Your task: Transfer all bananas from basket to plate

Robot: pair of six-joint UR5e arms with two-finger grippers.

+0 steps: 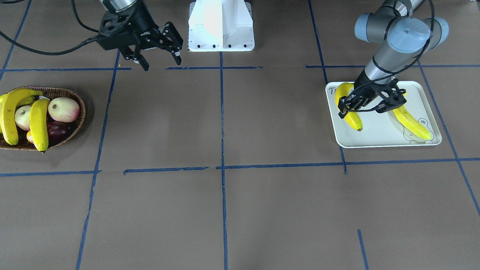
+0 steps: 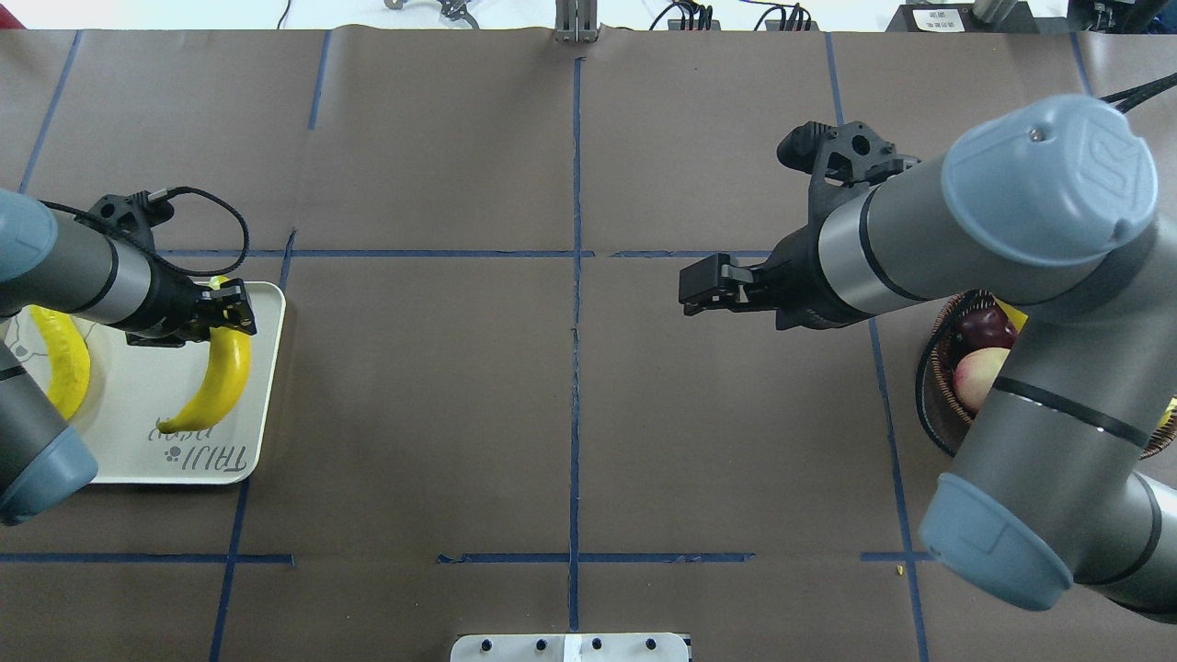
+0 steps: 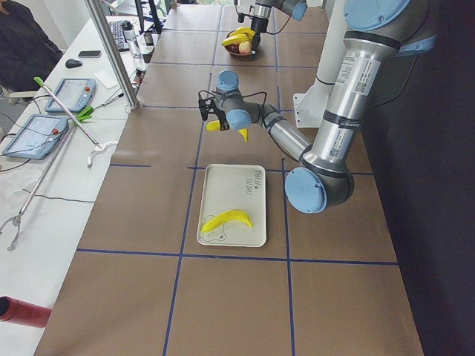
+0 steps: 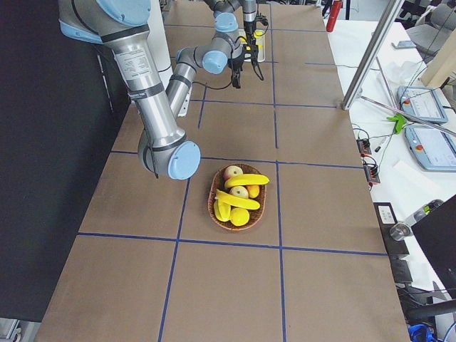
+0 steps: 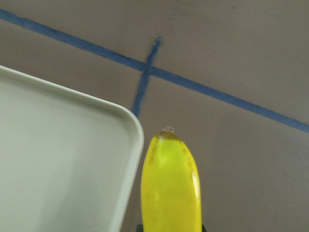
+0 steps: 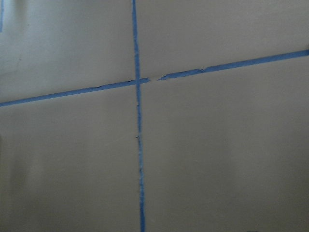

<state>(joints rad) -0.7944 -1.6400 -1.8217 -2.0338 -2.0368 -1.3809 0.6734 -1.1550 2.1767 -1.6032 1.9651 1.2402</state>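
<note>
My left gripper (image 1: 348,107) is shut on a yellow banana (image 1: 351,112) and holds it in the air over the white plate (image 1: 378,141), near its edge. The overhead view shows the same gripper (image 2: 225,313), banana (image 2: 219,382) and plate (image 2: 138,460). In the left wrist view the banana's tip (image 5: 171,183) hangs just past the plate's corner (image 5: 72,159). A second banana (image 1: 411,123) lies on the plate. The wicker basket (image 1: 77,101) holds at least two more bananas (image 1: 9,116) (image 1: 39,123). My right gripper (image 1: 161,63) is open and empty, raised near the robot base, away from the basket.
Pink-cream round fruits (image 1: 63,109) and a dark red fruit (image 1: 56,129) lie in the basket. The white robot base (image 1: 221,26) stands at the table's back edge. In the overhead view my right arm hides most of the basket (image 2: 929,405). Blue tape lines cross the brown table.
</note>
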